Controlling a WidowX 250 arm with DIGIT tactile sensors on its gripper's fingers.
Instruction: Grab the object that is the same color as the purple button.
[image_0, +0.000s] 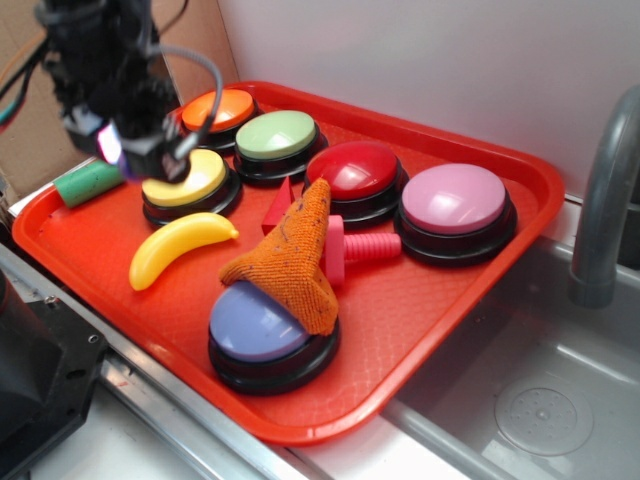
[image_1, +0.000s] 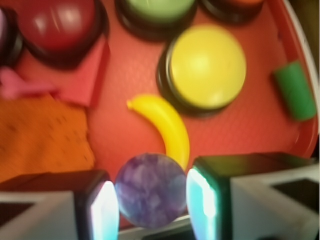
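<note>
A small purple marbled ball (image_1: 150, 190) sits between my two fingers, with the pads against its sides. In the wrist view my gripper (image_1: 152, 202) is shut on it, well above the tray floor. In the exterior view the gripper (image_0: 140, 158) hangs over the tray's back left, by the yellow button (image_0: 190, 180). The purple button (image_0: 250, 322) stands at the tray's front, partly covered by an orange knitted cloth (image_0: 295, 255). It is out of the wrist view.
The red tray (image_0: 420, 330) also holds a yellow banana (image_0: 180, 247), a pink bolt (image_0: 362, 247), and pink (image_0: 455, 200), red (image_0: 355, 170), green (image_0: 275, 135) and orange (image_0: 220, 108) buttons. A green cylinder (image_0: 88, 182) lies at its left edge. A sink (image_0: 560, 400) and faucet (image_0: 600, 200) are to the right.
</note>
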